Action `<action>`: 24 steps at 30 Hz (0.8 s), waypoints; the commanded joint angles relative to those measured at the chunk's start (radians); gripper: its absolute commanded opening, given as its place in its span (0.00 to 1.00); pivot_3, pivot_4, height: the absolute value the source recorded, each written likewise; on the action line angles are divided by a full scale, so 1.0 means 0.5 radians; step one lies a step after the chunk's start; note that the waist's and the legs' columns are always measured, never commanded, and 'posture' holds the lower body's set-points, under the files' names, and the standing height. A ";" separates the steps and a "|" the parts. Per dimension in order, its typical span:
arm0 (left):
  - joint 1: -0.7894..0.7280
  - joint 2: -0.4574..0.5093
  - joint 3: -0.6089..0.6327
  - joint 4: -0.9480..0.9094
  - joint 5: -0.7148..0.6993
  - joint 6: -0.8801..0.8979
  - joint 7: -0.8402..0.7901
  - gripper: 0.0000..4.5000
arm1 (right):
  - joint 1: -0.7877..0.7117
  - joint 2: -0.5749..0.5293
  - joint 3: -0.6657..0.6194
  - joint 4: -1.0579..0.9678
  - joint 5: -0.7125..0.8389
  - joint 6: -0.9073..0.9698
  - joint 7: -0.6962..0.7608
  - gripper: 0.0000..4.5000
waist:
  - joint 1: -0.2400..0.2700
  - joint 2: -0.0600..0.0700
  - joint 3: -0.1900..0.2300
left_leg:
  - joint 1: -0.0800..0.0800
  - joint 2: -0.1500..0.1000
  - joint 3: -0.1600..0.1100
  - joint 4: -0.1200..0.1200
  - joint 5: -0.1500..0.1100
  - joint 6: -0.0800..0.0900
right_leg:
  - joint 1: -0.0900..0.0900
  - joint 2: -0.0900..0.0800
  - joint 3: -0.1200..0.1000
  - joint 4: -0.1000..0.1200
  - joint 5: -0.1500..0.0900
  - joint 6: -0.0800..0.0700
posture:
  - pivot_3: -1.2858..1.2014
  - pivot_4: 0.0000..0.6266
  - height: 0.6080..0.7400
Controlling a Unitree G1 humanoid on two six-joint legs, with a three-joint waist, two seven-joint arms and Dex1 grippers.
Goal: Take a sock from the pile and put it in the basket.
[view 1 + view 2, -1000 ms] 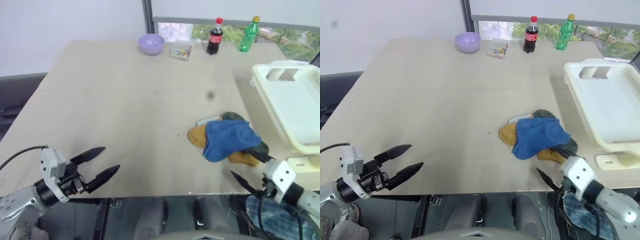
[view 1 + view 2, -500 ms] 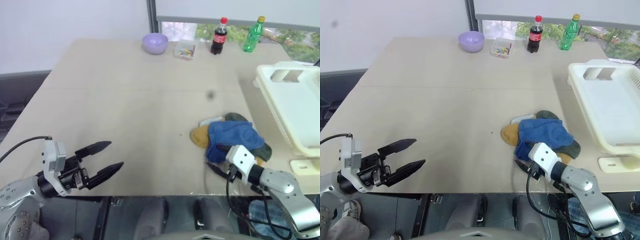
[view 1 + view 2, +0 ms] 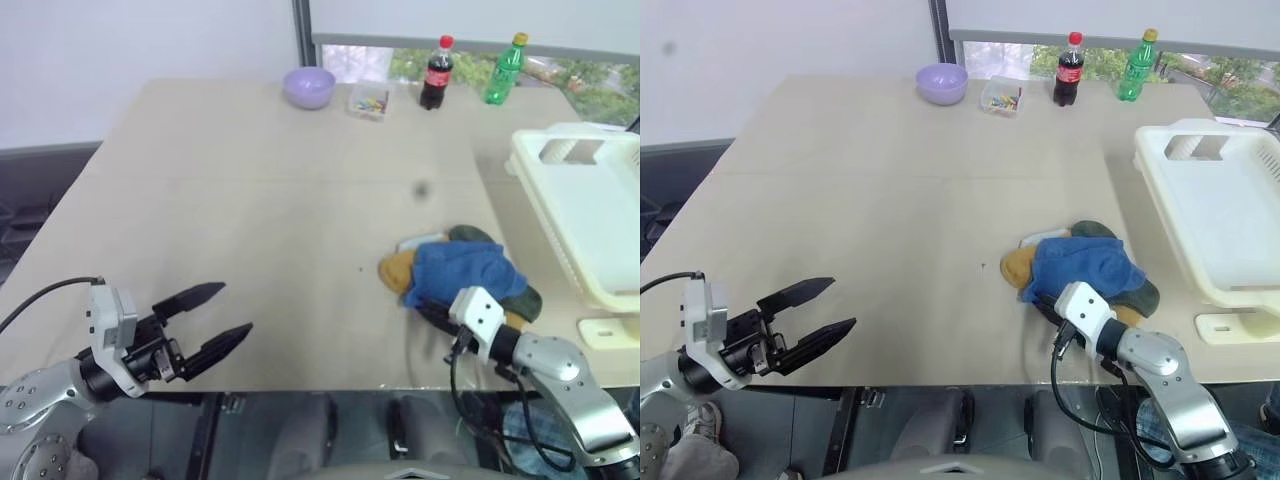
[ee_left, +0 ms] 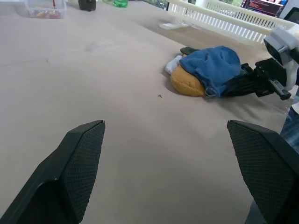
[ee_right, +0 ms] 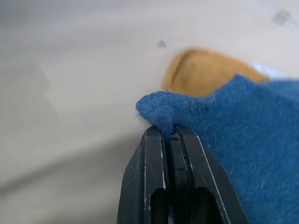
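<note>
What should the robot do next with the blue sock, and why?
Probably lift it a little. The right gripper is shut on the edge of the blue sock, which lies on the pile on the table. The basket stands apart to the right, so the sock must come up first.

You have a wide beige table (image 3: 250,200) carrying everything. Along its far edge sit a lilac bowl (image 3: 308,87), a small clear box (image 3: 367,101) of coloured bits, a cola bottle (image 3: 435,73) and a green bottle (image 3: 505,69). The basket (image 3: 585,205) rests at the right edge — the pile (image 3: 460,275) lies beside it, near the front edge.
</note>
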 commanded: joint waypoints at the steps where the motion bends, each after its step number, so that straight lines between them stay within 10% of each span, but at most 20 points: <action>1: -0.012 -0.003 -0.010 -0.077 -0.018 -0.003 0.032 1.00 | -0.132 -0.015 -0.031 -0.110 0.154 0.103 0.092 0.00 | 0.001 0.000 0.000 | 0.000 0.000 0.000 0.000 0.000 0.000 | 0.000 0.000 0.000 0.000 0.000 0.000 | 0.52 0.24 1.00; 8: -0.125 -0.002 -0.073 -0.063 0.097 0.004 0.212 1.00 | -0.679 0.037 0.073 -0.019 0.410 0.486 0.246 0.00 | -0.001 0.000 0.001 | 0.000 0.000 0.000 0.001 0.000 0.000 | 0.000 0.001 0.000 0.001 0.000 0.000 | 0.52 0.24 1.00; 24: -0.038 -0.020 0.054 0.010 0.197 0.127 0.453 1.00 | -1.742 1.091 0.800 1.382 0.079 0.528 0.315 0.07 | -0.052 0.001 0.002 | 0.002 -0.003 -0.004 -0.003 0.000 -0.001 | -0.002 -0.001 -0.002 0.005 0.005 0.005 | 0.52 0.24 1.00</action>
